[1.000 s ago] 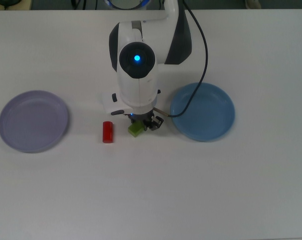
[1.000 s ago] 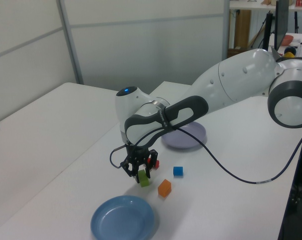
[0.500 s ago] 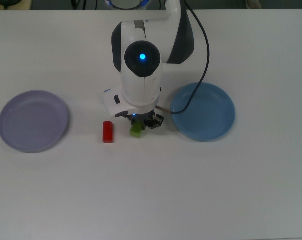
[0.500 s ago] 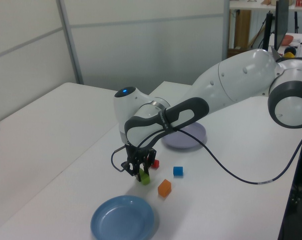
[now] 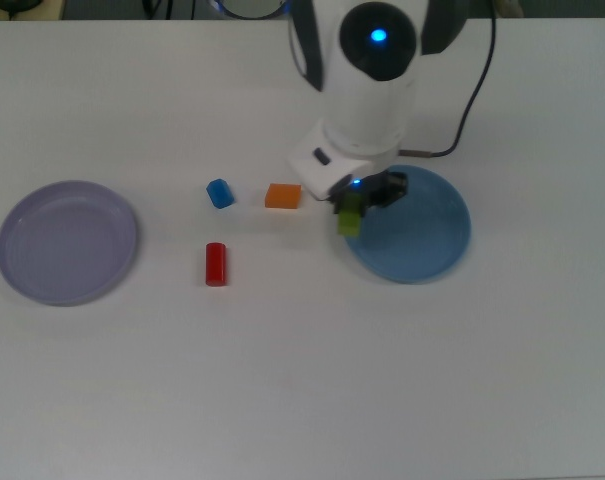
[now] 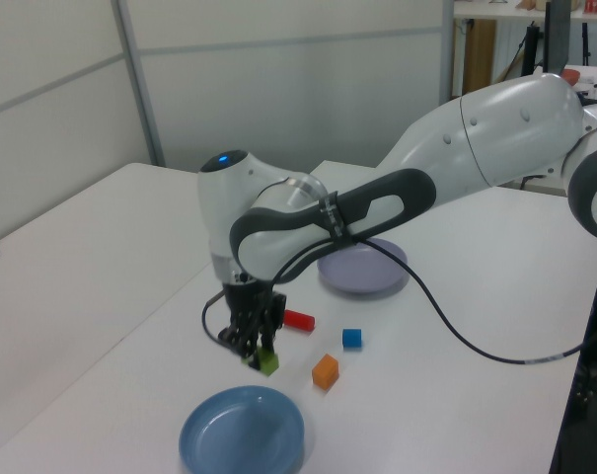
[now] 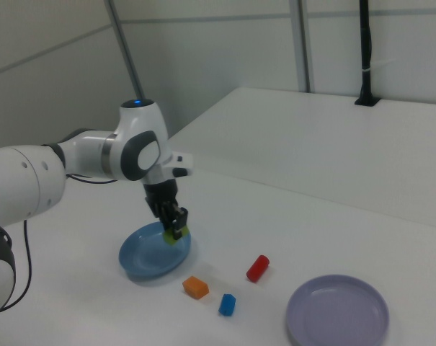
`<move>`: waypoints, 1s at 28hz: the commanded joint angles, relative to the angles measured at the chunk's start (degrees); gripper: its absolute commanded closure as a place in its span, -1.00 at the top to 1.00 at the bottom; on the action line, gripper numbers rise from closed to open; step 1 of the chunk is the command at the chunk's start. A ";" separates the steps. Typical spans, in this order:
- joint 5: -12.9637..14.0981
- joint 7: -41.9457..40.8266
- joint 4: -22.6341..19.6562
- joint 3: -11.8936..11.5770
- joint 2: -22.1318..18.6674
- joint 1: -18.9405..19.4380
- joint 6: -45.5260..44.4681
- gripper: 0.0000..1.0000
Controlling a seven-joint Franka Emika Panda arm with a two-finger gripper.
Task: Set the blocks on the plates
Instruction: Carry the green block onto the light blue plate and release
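Spreading wide and flat under everything: the white, matte table point(image 5: 312, 380). Reaching over it: the big Franka arm point(image 6: 456, 148), smooth glossy white shells with dark grey joints, a black cable hanging along it.

Lying well apart on the table: two round shallow plates with a raised rim, both of plain matte look. The lavender plate point(image 5: 67, 242) sitting at the top view's left, nothing on it. The blue plate point(image 5: 422, 235) sitting at the top view's right, also bare.

Hanging above the blue plate's edge nearest the other blocks: the black gripper point(image 7: 175, 225), clamped around the lime-green block point(image 7: 176, 234), a small rectangular piece lifted clear of the table.

Resting on the table between the plates: the orange block point(image 5: 283, 196), boxy; the red cylinder point(image 5: 215, 264), lying on its side; the blue block point(image 5: 220, 193), short and the smallest.
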 commanded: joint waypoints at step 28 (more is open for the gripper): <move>-5.79 -6.27 -0.27 0.73 1.75 4.56 -3.90 1.00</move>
